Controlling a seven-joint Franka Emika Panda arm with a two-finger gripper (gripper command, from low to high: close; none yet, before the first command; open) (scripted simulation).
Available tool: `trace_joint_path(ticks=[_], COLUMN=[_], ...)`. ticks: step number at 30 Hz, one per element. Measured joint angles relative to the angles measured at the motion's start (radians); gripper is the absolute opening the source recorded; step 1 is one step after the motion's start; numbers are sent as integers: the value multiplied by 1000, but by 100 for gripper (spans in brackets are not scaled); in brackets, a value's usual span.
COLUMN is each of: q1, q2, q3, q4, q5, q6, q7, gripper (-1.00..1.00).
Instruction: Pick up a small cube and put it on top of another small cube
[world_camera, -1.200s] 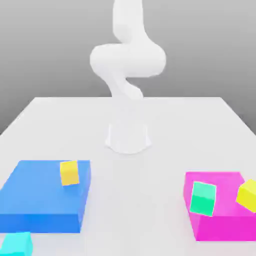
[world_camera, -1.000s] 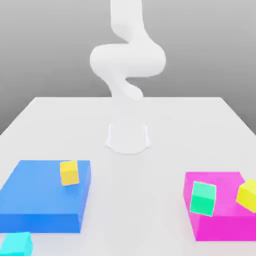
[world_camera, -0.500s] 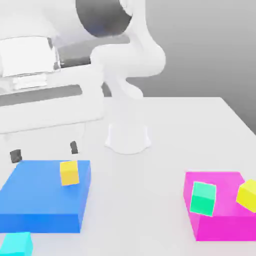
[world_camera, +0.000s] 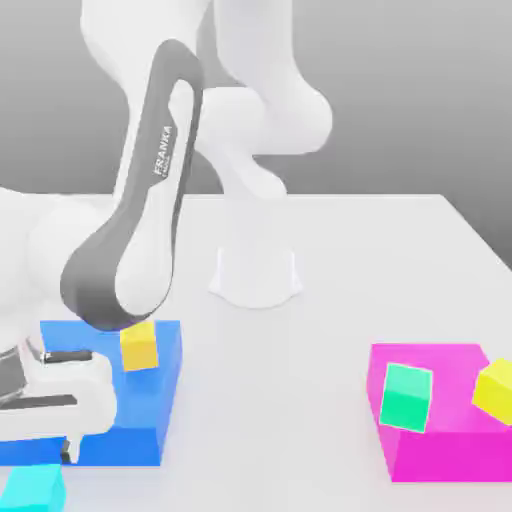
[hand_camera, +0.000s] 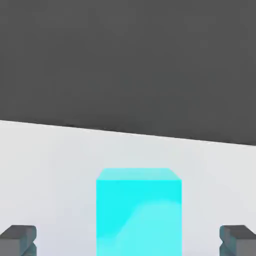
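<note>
While the gripper (hand_camera: 128, 240) hangs wide open over by the blue block (world_camera: 145, 410), the cyan cube (world_camera: 33, 488) sits on the table (world_camera: 280, 390) with nothing clamped on it.

So the two fingers are well apart, one off to each side of the cyan cube in the hand view, and they're holding nothing. That cube's upright on the table, just off the near edge of the blue block, close to its near corner on the exterior view's left. An orange cube (world_camera: 139, 346) is up on the blue block by its far corner on the exterior view's right. Over on the magenta block (world_camera: 450, 455), a green cube (world_camera: 406, 398) sits along the exterior view's left edge and a yellow cube (world_camera: 497, 391) is near the opposite edge, the two cubes apart.
</note>
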Motion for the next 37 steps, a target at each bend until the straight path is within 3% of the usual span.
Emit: trace_joint_path(ticks=[1, 7, 12, 21, 29, 33, 34, 37], q1=[-15, -23, 34, 270, 543, 553, 548, 550], q2=[34, 50, -85, -341, -628, -557, -535, -535], q3=[19, 28, -35, 121, 269, 274, 281, 281], q4=[8, 12, -24, -160, -300, -348, -355, -355], q5=[18, 27, -51, -132, -344, -366, -366, -366], q6=[24, 35, -64, -201, -286, -159, -130, -130], q7=[-13, -21, 35, 123, 297, 315, 315, 315], gripper=[-100, -100, -100, -100, -100, -100, 100, 100])
